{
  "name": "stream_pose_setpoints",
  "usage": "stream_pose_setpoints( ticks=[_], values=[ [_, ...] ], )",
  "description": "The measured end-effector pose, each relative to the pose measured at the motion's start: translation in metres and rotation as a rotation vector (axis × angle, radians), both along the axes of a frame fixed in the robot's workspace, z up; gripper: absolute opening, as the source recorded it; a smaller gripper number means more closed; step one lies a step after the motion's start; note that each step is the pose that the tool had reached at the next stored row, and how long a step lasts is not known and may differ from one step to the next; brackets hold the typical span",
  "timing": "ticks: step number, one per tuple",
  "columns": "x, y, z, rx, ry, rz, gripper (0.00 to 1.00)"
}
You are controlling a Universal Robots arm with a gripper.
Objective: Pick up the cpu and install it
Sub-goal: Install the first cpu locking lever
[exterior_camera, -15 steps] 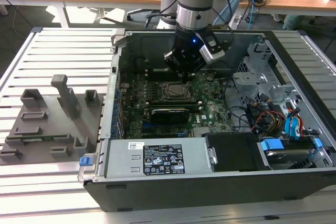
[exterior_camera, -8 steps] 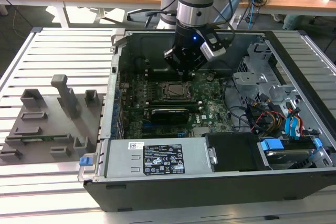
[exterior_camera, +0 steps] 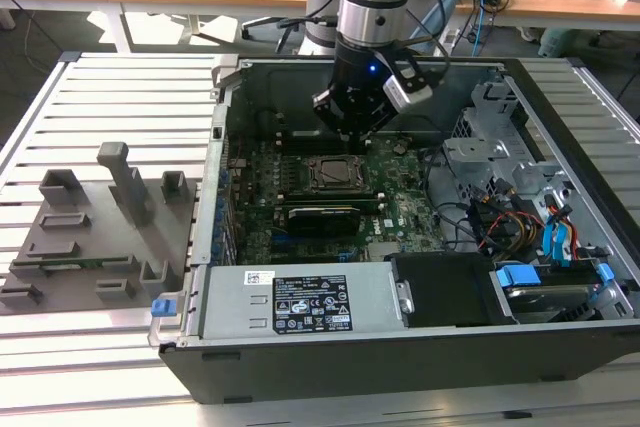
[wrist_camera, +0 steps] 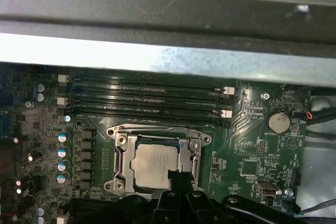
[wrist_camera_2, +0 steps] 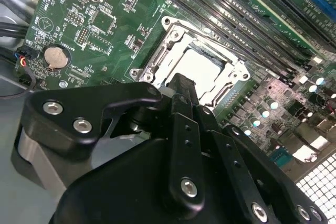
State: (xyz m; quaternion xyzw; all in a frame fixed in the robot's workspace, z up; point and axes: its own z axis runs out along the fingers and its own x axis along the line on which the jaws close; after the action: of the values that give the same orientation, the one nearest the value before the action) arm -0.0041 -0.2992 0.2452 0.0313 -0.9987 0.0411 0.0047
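Note:
The cpu [wrist_camera: 153,162], a flat silver-grey square, lies inside the metal socket frame [wrist_camera: 122,153] on the green motherboard [exterior_camera: 400,202]. In the exterior view the cpu [exterior_camera: 328,173] sits in the middle of the open computer case. My gripper [exterior_camera: 352,133] hangs a little above and behind it, black, with its fingers drawn together and nothing between them. In both wrist views the gripper [wrist_camera: 178,176] [wrist_camera_2: 181,83] overlaps the socket's near edge. The second wrist view shows the cpu [wrist_camera_2: 202,62] glaring bright just beyond the fingertip.
The case walls [exterior_camera: 225,97] ring the board. A power supply [exterior_camera: 300,302] lies at the front, a drive cage [exterior_camera: 510,187] with cables on the exterior view's right. Memory slots [wrist_camera: 147,98] and a coin battery [wrist_camera: 277,121] flank the socket. Grey fixture blocks [exterior_camera: 90,237] stand outside.

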Motion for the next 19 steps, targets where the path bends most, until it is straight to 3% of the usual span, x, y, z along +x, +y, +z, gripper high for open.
stream_pose_setpoints(
  ticks=[7, 9, 13, 19],
  values=[
    [0.0, -0.003, 0.0138, -0.0024, -0.0005, 0.0, 0.11],
    [0.0, -0.0057, 0.0167, -0.0025, -0.0005, 0.0, 0.11],
    [0.0, -0.0155, 0.0177, -0.001, -0.0004, 0.0, 0.11],
    [0.0, -0.0169, 0.0178, 0.0007, -0.0005, 0.0, 0.11]
  ],
)
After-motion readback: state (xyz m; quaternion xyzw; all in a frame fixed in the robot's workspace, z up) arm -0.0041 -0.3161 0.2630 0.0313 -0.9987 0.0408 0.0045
